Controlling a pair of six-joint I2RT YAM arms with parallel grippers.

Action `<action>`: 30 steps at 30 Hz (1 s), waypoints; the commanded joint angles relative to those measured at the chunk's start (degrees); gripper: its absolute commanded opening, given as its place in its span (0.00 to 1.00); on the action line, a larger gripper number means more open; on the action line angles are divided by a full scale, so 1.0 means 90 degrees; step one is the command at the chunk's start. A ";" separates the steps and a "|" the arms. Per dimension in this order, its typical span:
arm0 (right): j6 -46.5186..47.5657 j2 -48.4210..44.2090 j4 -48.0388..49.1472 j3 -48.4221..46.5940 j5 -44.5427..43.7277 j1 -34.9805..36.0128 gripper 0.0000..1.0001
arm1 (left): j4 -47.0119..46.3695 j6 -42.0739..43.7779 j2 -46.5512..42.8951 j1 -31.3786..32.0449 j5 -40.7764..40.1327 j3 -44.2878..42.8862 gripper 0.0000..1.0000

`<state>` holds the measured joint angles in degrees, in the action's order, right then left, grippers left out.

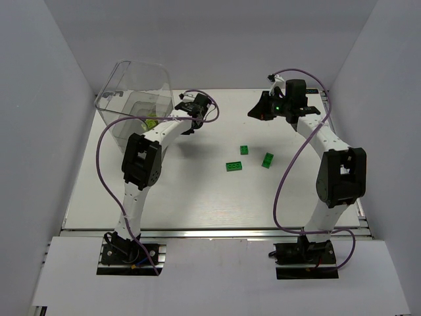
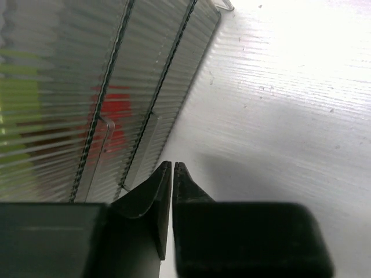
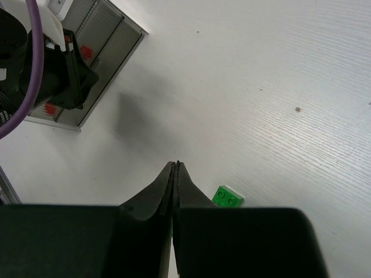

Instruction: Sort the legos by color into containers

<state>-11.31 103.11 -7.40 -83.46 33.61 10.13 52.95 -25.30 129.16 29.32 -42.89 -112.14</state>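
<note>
The clear bin point(image 1: 135, 92) stands at the back left, with a yellow-green brick point(image 1: 151, 122) inside. In the left wrist view its ribbed wall point(image 2: 69, 69) shows red point(image 2: 116, 119) and yellow-green point(image 2: 17, 98) blurs behind it. Three green bricks point(image 1: 244, 150) point(image 1: 234, 166) point(image 1: 268, 160) lie on the table's middle. My left gripper point(image 1: 191, 120) point(image 2: 173, 164) is shut and empty beside the bin's right wall. My right gripper point(image 1: 253, 113) point(image 3: 175, 163) is shut and empty above the table, behind the green bricks. One green brick point(image 3: 227, 197) shows by its fingers.
White walls enclose the white table point(image 1: 210, 197) on the left, back and right. The left arm's wrist point(image 3: 46, 69) and the bin point(image 3: 110, 40) with red spots show at the top left of the right wrist view. Purple cables loop along both arms.
</note>
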 commanded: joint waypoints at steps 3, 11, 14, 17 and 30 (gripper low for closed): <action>0.0095 -0.0295 0.0051 0.0055 0.0182 -0.0003 0.00 | -0.0131 0.0135 -0.0123 0.0014 -0.0047 -0.0031 0.15; 0.0114 -0.0226 0.0051 0.0074 0.0221 0.0007 0.00 | 0.0083 -0.0041 -0.0055 0.0072 -0.0653 0.0125 0.26; 0.0104 -0.0207 0.0051 0.0055 0.0241 -0.0003 0.00 | 0.0161 -0.0148 0.0014 0.0072 -0.1073 0.0145 0.28; 0.0075 -0.0187 0.0060 0.0045 0.0260 -0.0012 0.00 | 0.0259 -0.0304 0.0092 0.0072 -0.1366 0.0184 0.28; 0.0163 -0.0158 0.0041 -0.0004 0.0270 -0.0041 0.00 | 0.0269 -0.0412 0.0375 0.0072 -0.1591 0.0194 0.34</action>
<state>-11.11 103.02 -7.42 -83.44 34.94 10.13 55.11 -27.94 132.94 30.13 -55.33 -110.19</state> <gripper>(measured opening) 0.012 0.335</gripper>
